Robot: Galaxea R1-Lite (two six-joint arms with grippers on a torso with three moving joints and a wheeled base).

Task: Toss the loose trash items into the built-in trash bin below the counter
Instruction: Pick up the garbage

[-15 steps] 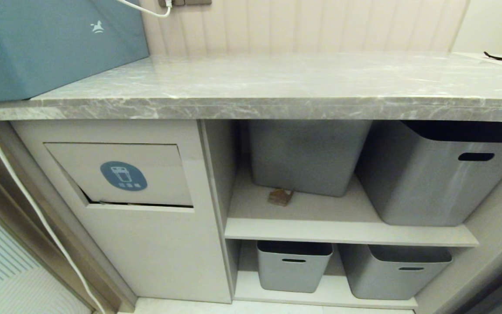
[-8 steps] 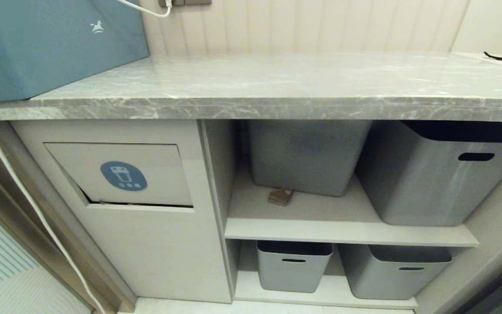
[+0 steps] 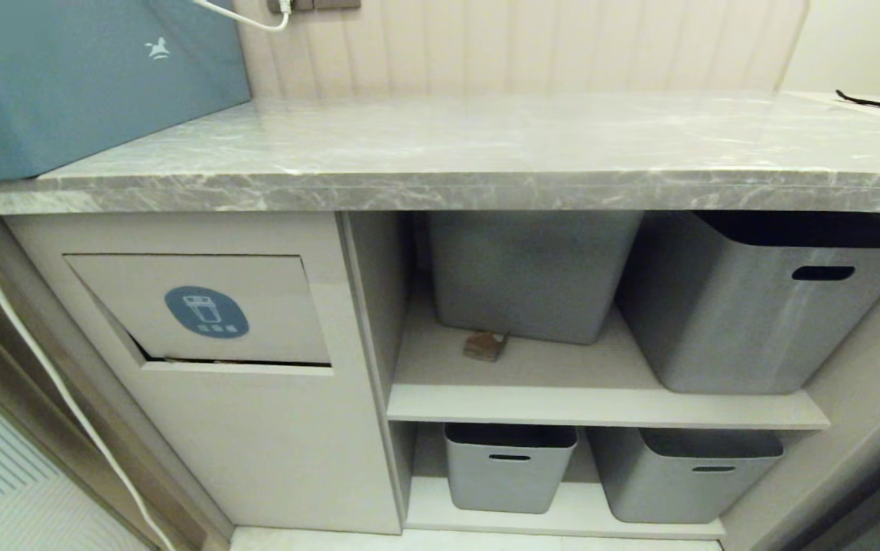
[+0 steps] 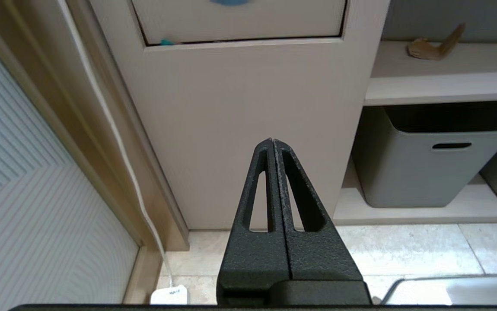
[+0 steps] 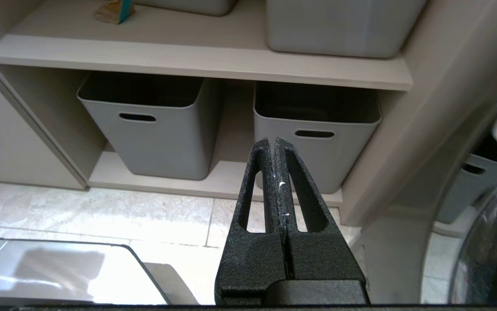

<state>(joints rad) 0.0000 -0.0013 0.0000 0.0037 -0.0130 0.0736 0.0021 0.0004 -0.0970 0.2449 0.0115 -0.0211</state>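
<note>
One brown cardboard scrap (image 3: 484, 346) lies on the upper shelf in front of a grey tub; it also shows in the left wrist view (image 4: 434, 45) and, with a teal patch, in the right wrist view (image 5: 113, 11). The built-in trash bin's flap (image 3: 195, 310) with its blue sticker sits in the beige panel under the grey marble counter (image 3: 440, 145). A small teal bit (image 4: 167, 42) pokes from the gap under the flap. My left gripper (image 4: 272, 141) is shut and empty, low before the panel. My right gripper (image 5: 273, 140) is shut and empty, facing the lower tubs. Neither arm shows in the head view.
Grey tubs stand on the upper shelf (image 3: 532, 275) (image 3: 754, 306) and the lower shelf (image 3: 509, 467) (image 3: 685, 474). A teal box (image 3: 65, 76) sits on the counter's left end. A white cable (image 3: 27, 329) hangs down the left side. Pale floor tiles (image 5: 101, 207) lie below.
The whole head picture has shifted slightly to the left, so the camera has moved. The scrap, flap and tubs keep their places relative to each other.
</note>
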